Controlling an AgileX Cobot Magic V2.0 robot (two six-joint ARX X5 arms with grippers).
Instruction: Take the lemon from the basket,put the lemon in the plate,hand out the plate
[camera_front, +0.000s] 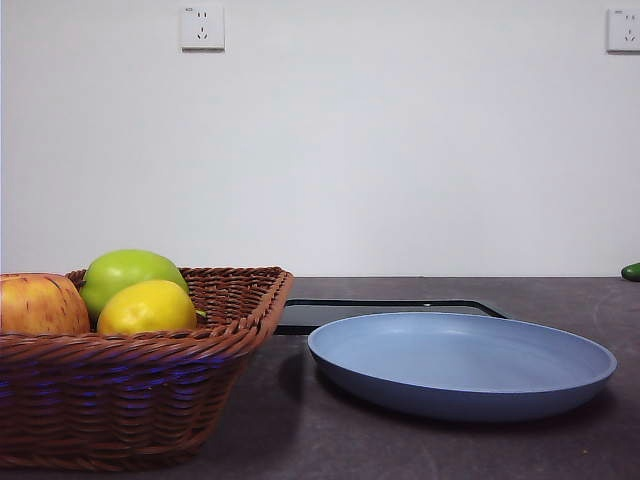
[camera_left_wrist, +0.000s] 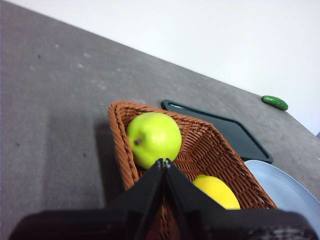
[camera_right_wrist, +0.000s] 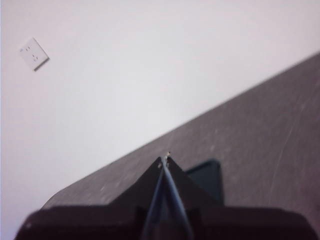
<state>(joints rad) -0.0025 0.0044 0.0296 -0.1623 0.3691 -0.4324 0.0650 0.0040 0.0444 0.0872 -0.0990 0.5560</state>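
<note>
The yellow lemon (camera_front: 147, 307) lies in the reddish-brown wicker basket (camera_front: 150, 390) at the left of the front view, between a green apple (camera_front: 128, 273) and a red-yellow apple (camera_front: 40, 304). To the right of the basket sits the round blue plate (camera_front: 462, 362), with nothing on it. My left gripper (camera_left_wrist: 164, 162) is held shut and nearly level, pointing toward the basket (camera_left_wrist: 210, 150), its tips still short of the green apple (camera_left_wrist: 154, 138) and the lemon (camera_left_wrist: 217, 192). My right gripper (camera_right_wrist: 165, 157) is shut and held high over bare table, away from the objects. Neither gripper shows in the front view.
A flat black tray (camera_front: 390, 310) lies behind the plate. A small green object (camera_front: 631, 271) rests at the far right edge of the dark grey table. A white wall with sockets stands behind.
</note>
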